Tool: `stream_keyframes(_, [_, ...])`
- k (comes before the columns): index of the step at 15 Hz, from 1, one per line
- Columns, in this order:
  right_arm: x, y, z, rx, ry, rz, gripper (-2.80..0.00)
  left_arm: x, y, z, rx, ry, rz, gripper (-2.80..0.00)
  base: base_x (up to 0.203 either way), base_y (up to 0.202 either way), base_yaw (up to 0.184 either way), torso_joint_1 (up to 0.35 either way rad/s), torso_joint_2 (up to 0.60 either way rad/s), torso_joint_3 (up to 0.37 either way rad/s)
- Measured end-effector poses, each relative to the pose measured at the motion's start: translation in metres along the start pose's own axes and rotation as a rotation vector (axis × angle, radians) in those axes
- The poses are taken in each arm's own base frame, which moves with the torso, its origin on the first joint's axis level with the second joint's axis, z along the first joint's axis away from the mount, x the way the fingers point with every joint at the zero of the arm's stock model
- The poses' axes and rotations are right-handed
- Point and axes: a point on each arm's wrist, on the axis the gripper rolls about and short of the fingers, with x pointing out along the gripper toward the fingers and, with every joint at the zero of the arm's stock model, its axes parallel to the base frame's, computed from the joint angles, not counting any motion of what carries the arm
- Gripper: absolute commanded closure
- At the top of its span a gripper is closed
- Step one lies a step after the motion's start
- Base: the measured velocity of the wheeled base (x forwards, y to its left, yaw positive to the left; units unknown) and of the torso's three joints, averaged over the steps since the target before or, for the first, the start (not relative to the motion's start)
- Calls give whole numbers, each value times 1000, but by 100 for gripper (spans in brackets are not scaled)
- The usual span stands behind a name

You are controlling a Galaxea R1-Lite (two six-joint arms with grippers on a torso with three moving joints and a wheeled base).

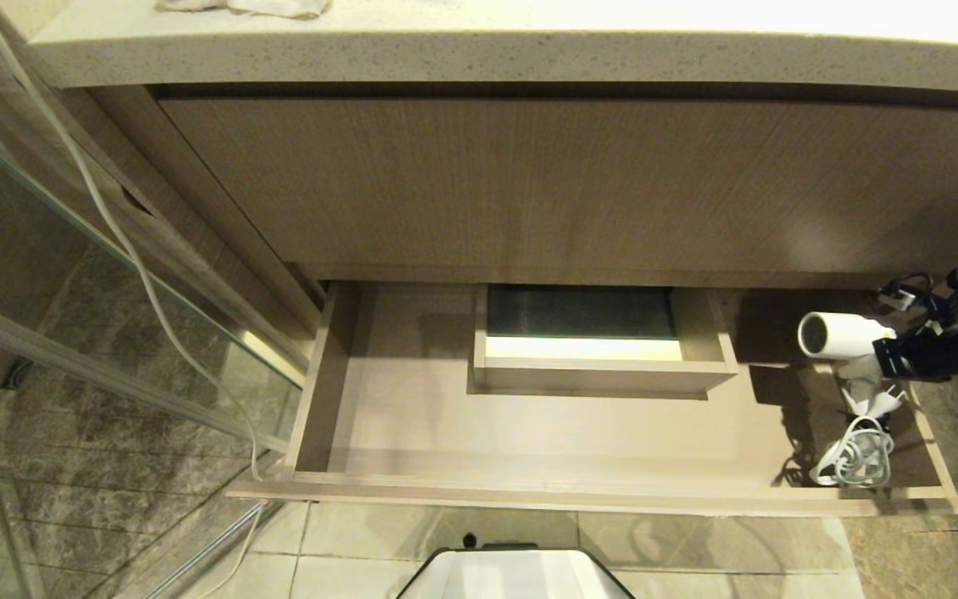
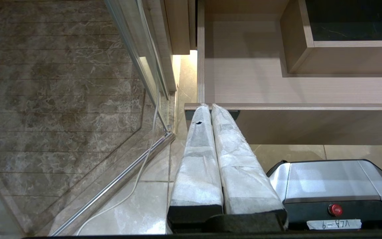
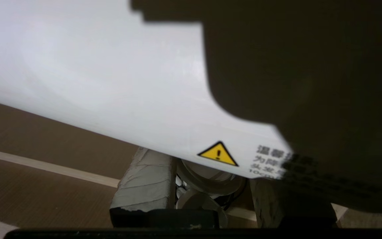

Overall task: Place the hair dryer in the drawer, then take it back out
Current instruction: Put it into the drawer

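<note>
We note the drawer pulled out, floor bare left of its boxed cut-out, while at the right wall our right gripper clamps the dryer above its coiled cord.

Marble floor, speckled stone countertop

I am working in a bathroom, at a vanity unit. Its speckled stone tabletop overhangs wood-grain fronts, and the open drawer below has a boxed cut-out at mid-back, the kind made for a basin's drainpipe. To my left stands a glass shower screen in metal framing. The floor is veined, marble-look tile, and a crumpled cloth lies on the tabletop.
</note>
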Motion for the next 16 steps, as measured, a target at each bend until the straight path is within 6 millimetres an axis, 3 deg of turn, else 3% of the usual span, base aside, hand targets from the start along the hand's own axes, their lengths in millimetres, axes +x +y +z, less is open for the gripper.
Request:
stream_keyframes(7, [25, -10, -5, -86, 19, -10, 0, 0, 0, 0, 0, 0, 0, 0, 0, 0, 0, 0, 0, 0])
stream_keyframes(8, [28, -11, -7, -80, 33, -7, -280, 0, 0, 0, 0, 0, 0, 0, 0, 0, 0, 0, 0, 0])
stream_keyframes(16, [41, -11, -9, -102, 69, -20, -280, 0, 0, 0, 0, 0, 0, 0, 0, 0, 0, 0, 0, 0])
